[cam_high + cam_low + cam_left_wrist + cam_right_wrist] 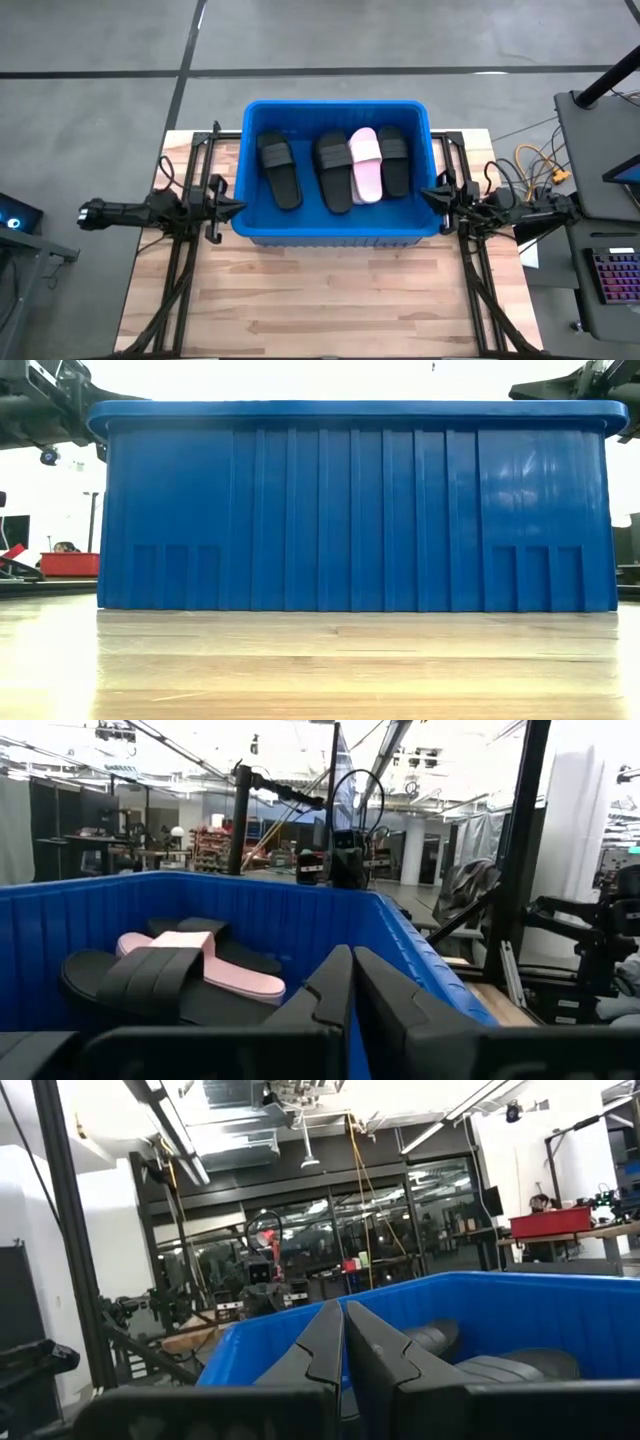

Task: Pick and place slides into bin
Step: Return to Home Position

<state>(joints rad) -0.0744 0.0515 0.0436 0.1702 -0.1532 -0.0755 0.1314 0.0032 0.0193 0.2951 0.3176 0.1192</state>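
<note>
The blue bin (335, 236) stands in the middle of the wooden table; its ribbed near wall fills the low view (350, 510). Inside lie three black slides (279, 168) (333, 170) (394, 160) and two pale pink slides (365, 164), flat on the bin's floor; one pink one rests on the other. My left gripper (238, 207) is shut and empty at the bin's left rim. My right gripper (426, 194) is shut and empty at the bin's right rim.
Black frame rails (180, 260) (480, 270) run along both sides of the table. Bare wood (330, 300) lies between the bin and the table's near edge. A keyboard (615, 280) and cables are off the table to the right.
</note>
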